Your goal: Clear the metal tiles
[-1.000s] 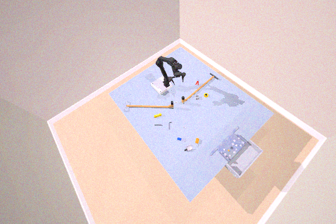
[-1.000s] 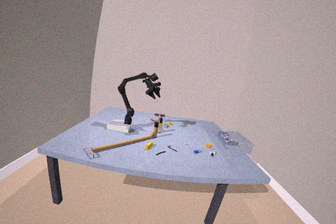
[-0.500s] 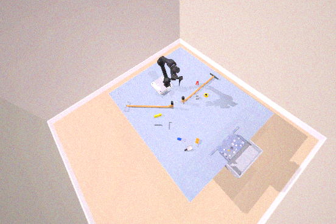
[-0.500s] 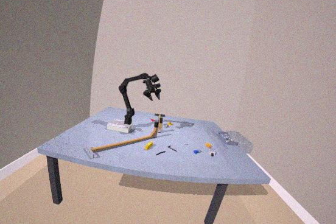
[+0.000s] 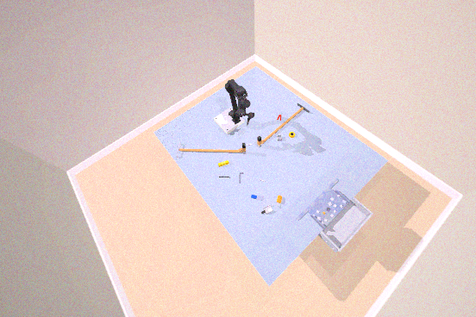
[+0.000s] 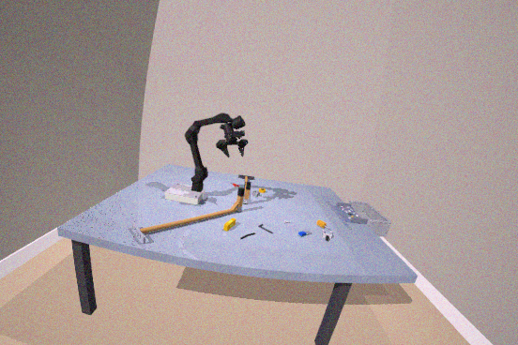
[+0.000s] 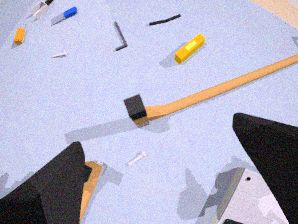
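My gripper (image 6: 236, 156) (image 7: 161, 135) is open and empty, high above the table, fingers pointing down. Below it in the wrist view, a long wooden-handled tool (image 5: 216, 150) (image 6: 188, 221) (image 7: 215, 95) has a black-topped upright grip and, at its far end, a pale see-through head (image 5: 180, 150) (image 6: 141, 234). A second such tool (image 5: 282, 126) (image 6: 247, 191) ends in a wide dark blade (image 5: 303, 108) (image 6: 246, 177); in the wrist view its grip end is partly hidden by the left finger. Several small tiles (image 5: 328, 208) lie on the steel plate, beside the catch box (image 5: 356, 232) (image 6: 377, 220).
A yellow block (image 5: 223, 164) (image 6: 229, 224) (image 7: 190, 49), hex key (image 5: 241, 177) (image 7: 121, 37), black rod (image 7: 165, 20), blue item (image 5: 253, 196) and orange item (image 5: 279, 199) lie on the table. A yellow ring (image 5: 291, 134) and red item (image 5: 279, 117) lie beside the dark-bladed tool.
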Robot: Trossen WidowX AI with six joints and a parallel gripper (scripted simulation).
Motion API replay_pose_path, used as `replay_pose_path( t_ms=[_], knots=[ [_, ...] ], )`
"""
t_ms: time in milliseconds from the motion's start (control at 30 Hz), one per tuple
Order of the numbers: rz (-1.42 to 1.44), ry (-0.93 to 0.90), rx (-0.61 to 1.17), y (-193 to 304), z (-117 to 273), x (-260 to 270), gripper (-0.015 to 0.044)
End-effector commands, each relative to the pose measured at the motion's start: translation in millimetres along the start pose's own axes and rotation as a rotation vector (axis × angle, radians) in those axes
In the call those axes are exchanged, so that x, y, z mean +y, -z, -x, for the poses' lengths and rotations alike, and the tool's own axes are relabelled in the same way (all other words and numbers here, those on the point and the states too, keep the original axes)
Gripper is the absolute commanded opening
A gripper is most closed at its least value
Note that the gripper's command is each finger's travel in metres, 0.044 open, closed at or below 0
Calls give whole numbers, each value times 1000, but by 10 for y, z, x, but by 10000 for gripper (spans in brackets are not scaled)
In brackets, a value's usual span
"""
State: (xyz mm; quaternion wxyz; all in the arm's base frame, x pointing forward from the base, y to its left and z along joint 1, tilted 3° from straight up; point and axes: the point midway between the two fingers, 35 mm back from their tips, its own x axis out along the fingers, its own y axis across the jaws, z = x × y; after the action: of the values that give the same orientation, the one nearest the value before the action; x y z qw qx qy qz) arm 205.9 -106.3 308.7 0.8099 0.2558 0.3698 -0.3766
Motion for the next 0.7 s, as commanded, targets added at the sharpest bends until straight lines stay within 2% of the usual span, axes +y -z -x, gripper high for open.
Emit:
replay_pose_path(
  t_ms=[0,667],
  knots=[
    [-54,50,11,-21,-65,-116,440],
    [-322,253,31,-104,-217,-716,440]
  ],
)
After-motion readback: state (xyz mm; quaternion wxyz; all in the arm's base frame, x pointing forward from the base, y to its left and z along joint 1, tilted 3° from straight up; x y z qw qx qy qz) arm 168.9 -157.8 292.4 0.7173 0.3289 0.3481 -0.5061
